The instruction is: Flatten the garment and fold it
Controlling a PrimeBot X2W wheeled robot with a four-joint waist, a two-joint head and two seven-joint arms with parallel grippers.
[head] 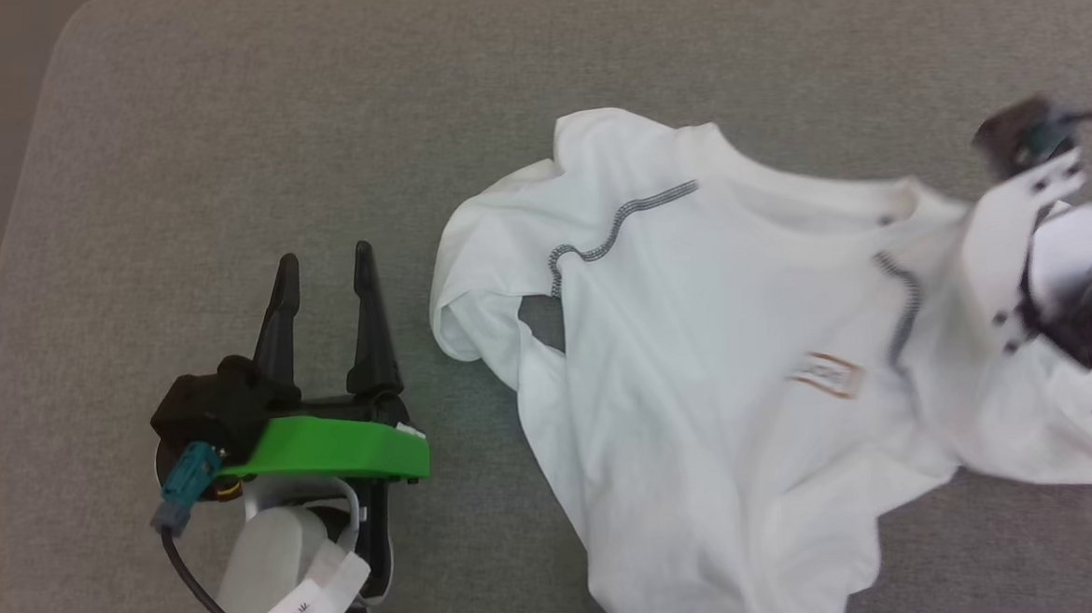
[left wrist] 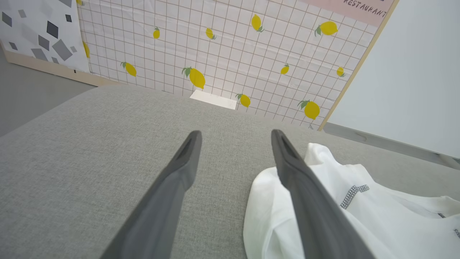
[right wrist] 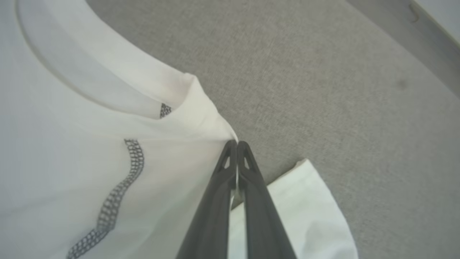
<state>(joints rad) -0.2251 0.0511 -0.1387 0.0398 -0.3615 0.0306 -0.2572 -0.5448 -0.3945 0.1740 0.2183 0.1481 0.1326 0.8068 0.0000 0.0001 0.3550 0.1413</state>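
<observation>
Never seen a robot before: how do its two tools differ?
The left tool is open and empty; the right tool is shut, pinching the white long-sleeved shirt with grey-stitched seams near its collar. The left tool sits beside the shirt over grey fabric; the right tool grips it. Both have two long dark fingers.

My head camera looks steeply down on the worktop (head: 219,127), left-wrist camera low, facing the far lemon-print wall (left wrist: 233,46), right-wrist camera close on the garment (right wrist: 72,172), which all three share.
</observation>
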